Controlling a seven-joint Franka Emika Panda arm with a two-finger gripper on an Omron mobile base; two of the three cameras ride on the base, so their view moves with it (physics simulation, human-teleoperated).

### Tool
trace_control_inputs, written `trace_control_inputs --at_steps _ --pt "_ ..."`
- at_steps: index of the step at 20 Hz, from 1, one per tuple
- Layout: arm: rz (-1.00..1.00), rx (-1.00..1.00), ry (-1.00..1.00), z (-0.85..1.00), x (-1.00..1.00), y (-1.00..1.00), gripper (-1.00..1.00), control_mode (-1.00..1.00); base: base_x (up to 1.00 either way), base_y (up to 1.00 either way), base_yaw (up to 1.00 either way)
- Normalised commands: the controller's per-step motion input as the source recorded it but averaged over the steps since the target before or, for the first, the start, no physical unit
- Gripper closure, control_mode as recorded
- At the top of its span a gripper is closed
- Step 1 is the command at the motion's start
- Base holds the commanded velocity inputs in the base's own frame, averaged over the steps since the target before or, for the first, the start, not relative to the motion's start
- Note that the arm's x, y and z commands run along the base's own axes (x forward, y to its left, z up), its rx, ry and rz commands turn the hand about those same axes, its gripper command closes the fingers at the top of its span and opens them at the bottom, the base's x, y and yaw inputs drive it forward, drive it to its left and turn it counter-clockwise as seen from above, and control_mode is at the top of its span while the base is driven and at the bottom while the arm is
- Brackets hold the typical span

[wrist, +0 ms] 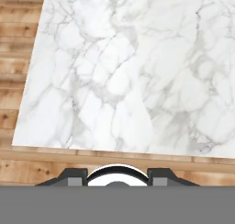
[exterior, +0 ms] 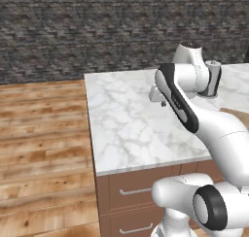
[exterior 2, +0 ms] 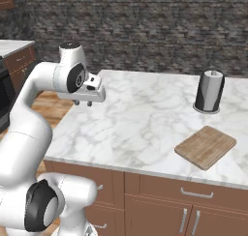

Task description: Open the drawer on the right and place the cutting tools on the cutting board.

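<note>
Countertop: white marble slab with grey veining, the landmark here; it tops a run of reddish-brown wooden cabinets.
Arm: white jointed robot arm with dark joints, rising at the counter's left end and bent over the marble.
Gripper: small two-finger gripper on a white hand, hanging above the counter's left part, fingers pointing down, well clear of the marble. In the left base view it shows as a pale block with short tips, partly behind the forearm.
Hand state: two short dark tips stand a little apart with nothing between them; grasping nothing. Whether they are fully released I cannot tell, too small.
Hand view: bare marble below, its front edge near the bottom, wood-plank floor along the left side.
Cutting board: flat rectangular tan wooden board with fine grain lines, lying flat on the counter's right part near the front edge, turned at an angle, nothing on it.
Cylinder: tall grey cylinder with a white top on a dark round base, upright on the counter behind the board, apart from it.
Drawers: flat reddish-brown fronts with thin silver bar handles under the counter's front edge; the right-hand one sits below the board, flush and closed.
Cutting tools: not visible.
Backdrop: dark grey stone wall behind the counter.
</note>
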Motion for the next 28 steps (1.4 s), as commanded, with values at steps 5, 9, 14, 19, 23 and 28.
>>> trace_control_inputs --at_steps 5,9,14,19,23,28 --pt "-0.02 0.01 0.00 -0.01 -0.12 -0.19 -1.00 -1.00 0.00 0.00 0.00" --pt "-0.10 0.06 0.00 -0.01 -0.26 -0.51 -1.00 -1.00 0.00 0.00 0.00" --pt "-0.19 0.05 0.00 0.00 -0.14 -0.55 -1.00 -1.00 0.00 0.00 0.00" --pt "-0.29 0.02 0.00 0.00 -0.05 -0.48 -1.00 -1.00 0.00 0.00 0.00" --pt "-0.33 0.03 0.00 -0.02 -0.09 -0.53 -1.00 -1.00 0.00 0.00 0.00" --pt "-0.37 0.05 -0.01 -0.09 -0.17 -0.59 -1.00 -1.00 0.00 0.00 0.00"
